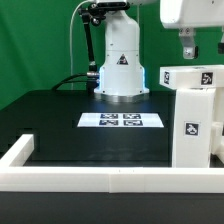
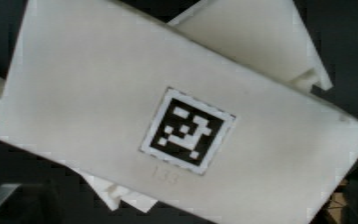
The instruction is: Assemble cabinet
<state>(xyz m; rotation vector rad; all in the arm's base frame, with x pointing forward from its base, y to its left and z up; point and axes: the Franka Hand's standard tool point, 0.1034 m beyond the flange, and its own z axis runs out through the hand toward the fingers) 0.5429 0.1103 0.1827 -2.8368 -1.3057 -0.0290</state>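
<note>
The cabinet (image 1: 192,125) is a tall white plastic block standing upright on the black bench (image 1: 60,120), directly below the hand (image 1: 187,46). Its front face carries a small black-and-white square tag, and a separate white panel block (image 1: 190,76) lies across its top, bearing two more tags on the side toward the exterior view. In the wrist view the panel block fills nearly the whole picture as a broad, flat, tilted white face with one square tag (image 2: 190,125) near its middle; further white pieces with stepped edges jut out from behind it.

The hand hangs just above the panel block, dark fingers pointing down. Whether the fingers are parted or closed, and whether they touch the block, cannot be told from either view.

The marker board (image 1: 120,121) lies flat on the bench, well to the side of the hand.
</note>
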